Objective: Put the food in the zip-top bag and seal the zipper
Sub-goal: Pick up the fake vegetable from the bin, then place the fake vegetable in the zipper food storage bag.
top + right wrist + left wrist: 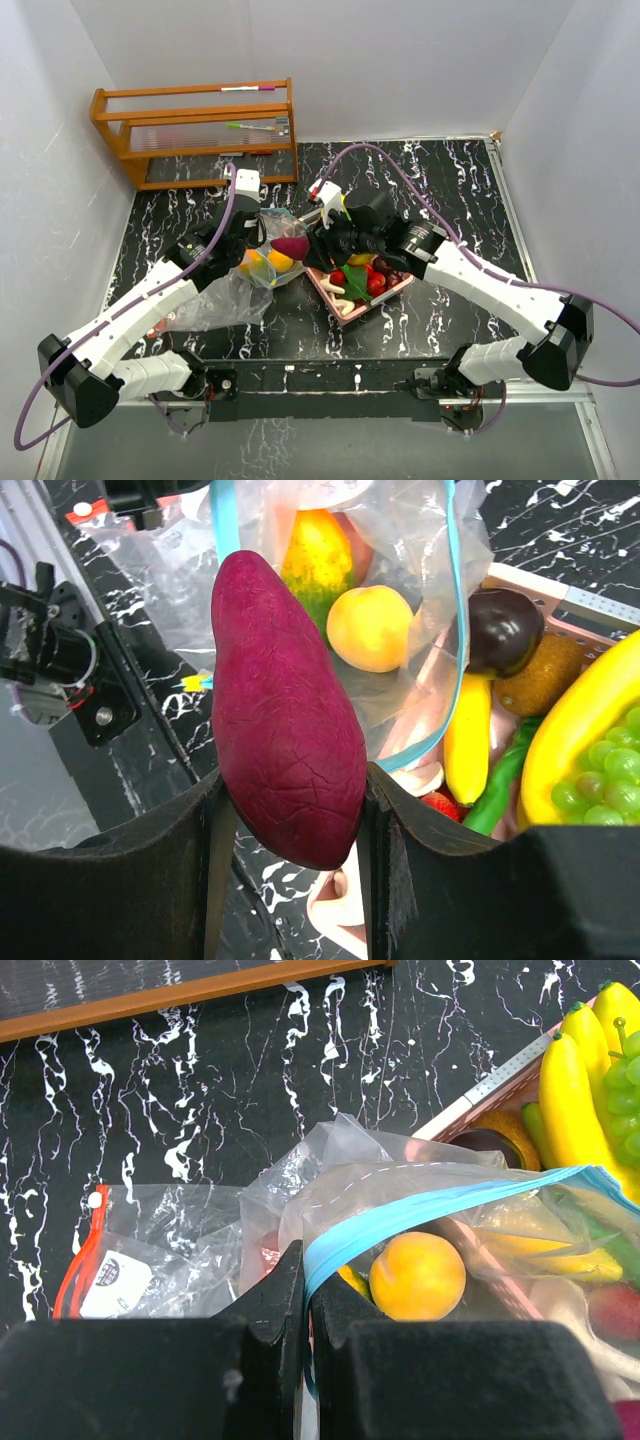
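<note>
The clear zip-top bag [222, 298] lies left of centre, and my left gripper [307, 1282] is shut on its blue zipper rim [420, 1214], holding the mouth up. Inside sit an orange fruit [418, 1275] and a yellow-green mango [318, 555]. My right gripper [290, 810] is shut on a dark purple sweet potato [285, 730] just in front of the bag mouth [455, 630]. More food lies in the pink tray [352, 305]: bananas [570, 1090], a dark plum [505, 630], green grapes [600, 790] and red berries [375, 282].
A wooden rack [200, 130] with pens stands at the back left. A small packet with a red strip [105, 1270] lies left of the bag. White walls close in both sides, and the arm bases sit along the near edge.
</note>
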Robot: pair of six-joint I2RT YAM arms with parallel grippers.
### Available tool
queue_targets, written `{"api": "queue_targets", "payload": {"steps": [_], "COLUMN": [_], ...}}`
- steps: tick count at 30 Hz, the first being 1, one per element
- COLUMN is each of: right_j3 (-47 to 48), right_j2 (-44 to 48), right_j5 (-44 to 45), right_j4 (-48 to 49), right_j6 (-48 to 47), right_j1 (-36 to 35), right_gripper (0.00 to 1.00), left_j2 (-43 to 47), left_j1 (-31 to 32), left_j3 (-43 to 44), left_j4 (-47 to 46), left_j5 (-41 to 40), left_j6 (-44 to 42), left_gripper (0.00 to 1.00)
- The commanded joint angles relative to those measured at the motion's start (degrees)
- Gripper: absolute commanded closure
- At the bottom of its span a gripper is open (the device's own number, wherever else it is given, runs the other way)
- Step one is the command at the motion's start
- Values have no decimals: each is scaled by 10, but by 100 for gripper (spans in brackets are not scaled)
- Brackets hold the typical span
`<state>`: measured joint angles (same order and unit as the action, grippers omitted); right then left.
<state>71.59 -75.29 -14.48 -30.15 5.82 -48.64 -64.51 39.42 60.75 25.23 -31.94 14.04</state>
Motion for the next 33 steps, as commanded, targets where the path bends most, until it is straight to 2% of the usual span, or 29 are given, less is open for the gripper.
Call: {"api": "queue_targets", "payload": {"steps": [1,6,12,17,18,19,20,23,28,33], "right_j3": [25,33,66,82,84,87,88,89,89,69], "right_j2": [-11,-50,-105,-131,-135,-139,-141,-138,-107,-28], "right_j5": [54,88,67,102,108,117,128,142,116,124], "right_j4": [57,100,118,135,137,138,139,144,135,125], "right_j6": [23,53,67,86,88,90,90,88,88,90], "right_j1": [-3,-3,-7,-13,-14,-16,-19,-25,-26,-28], "right_gripper": [68,68,66,40,26,8,3,2,2,2], "left_j2": [13,17,19,22,22,22,22,24,25,11], "left_j1": [-5,-4,-5,-5,-5,-5,-5,-5,-6,-9], "left_j3": [9,8,9,7,6,6,6,5,8,6], "left_j4": [-11,-11,-11,-11,-11,-10,-9,-7,-1,-2], "left_j5": [-1,1,5,7,7,6,6,3,-3,-7], "left_j6": [-1,2,1,1,1,1,1,1,3,5], "left_gripper": [100,100,100,100,100,100,100,100,100,100]}}
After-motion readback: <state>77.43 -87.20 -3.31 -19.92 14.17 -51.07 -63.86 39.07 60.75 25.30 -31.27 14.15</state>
